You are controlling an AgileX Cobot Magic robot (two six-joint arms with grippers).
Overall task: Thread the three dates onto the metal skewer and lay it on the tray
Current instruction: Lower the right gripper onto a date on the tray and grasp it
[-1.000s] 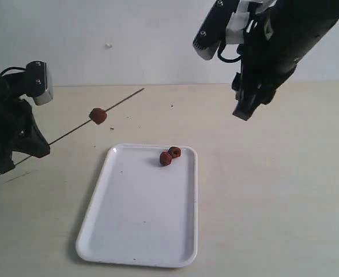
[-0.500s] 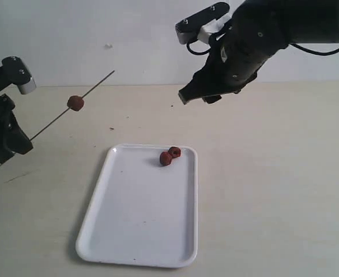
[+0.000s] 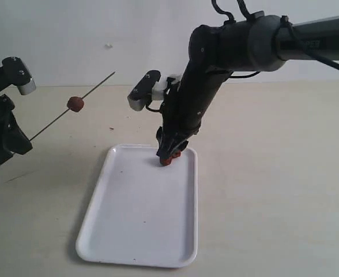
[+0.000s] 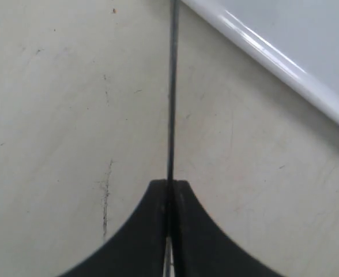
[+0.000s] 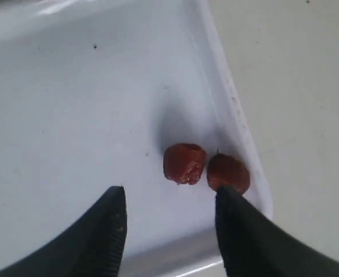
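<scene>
While the left gripper [image 4: 169,193] pinches the thin grey metal skewer [image 4: 172,86], the right gripper [image 5: 169,199] is about half open. A wrinkled reddish-brown date [image 5: 184,163] lies just ahead, centred between its jaws.

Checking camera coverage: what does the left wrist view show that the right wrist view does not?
Only left wrist: the thin grey metal skewer pinched in the shut left gripper. Only right wrist: two wrinkled reddish-brown dates lying ahead of the open right gripper. Both: the flat white tray with its raised rim, and the beige table.
</scene>
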